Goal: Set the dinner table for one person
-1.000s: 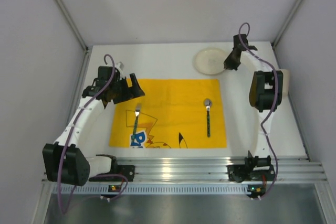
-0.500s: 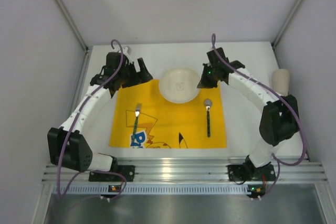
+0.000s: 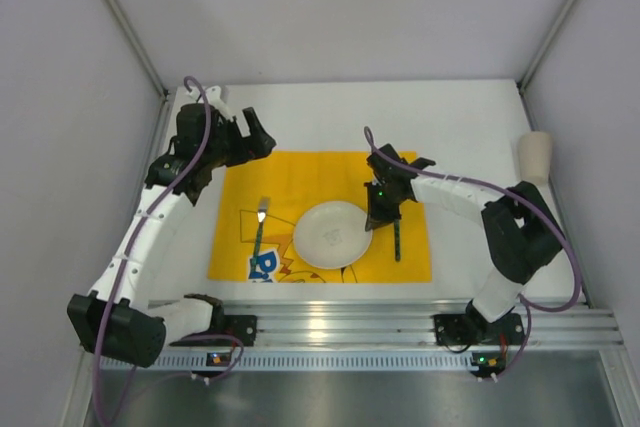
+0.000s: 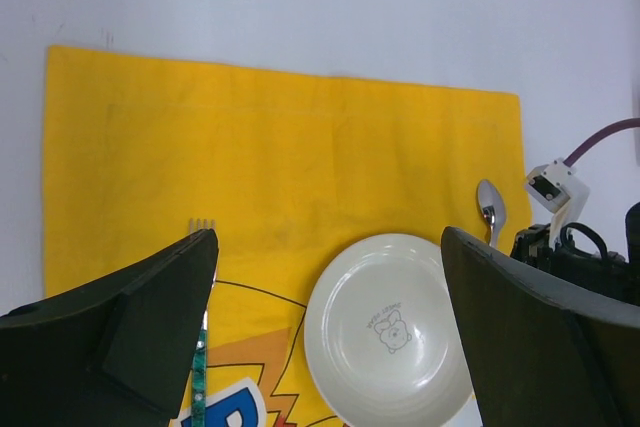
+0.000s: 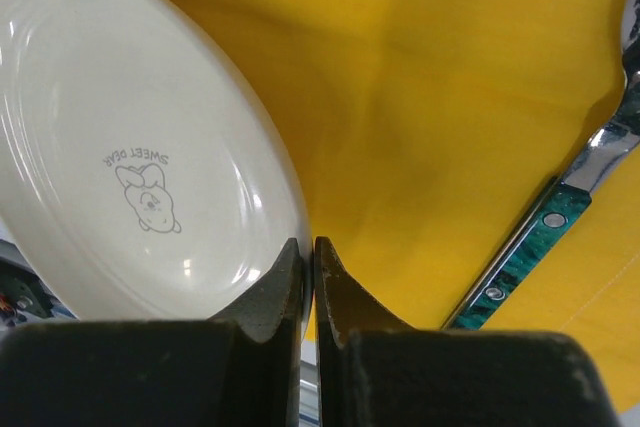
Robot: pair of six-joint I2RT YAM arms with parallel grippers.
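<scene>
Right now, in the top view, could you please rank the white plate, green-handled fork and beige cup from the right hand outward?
1. Round white plate, gripped by the right hand.
2. Green-handled fork, mat's left.
3. Beige cup, far right.

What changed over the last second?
The right gripper, jaws shut on the plate rim, brought the plate from just past the mat's far right corner to the mat, between the fork and spoon. The left gripper, jaws open, drew back past the mat's far left corner. Fork, spoon and mat stayed put.
</scene>
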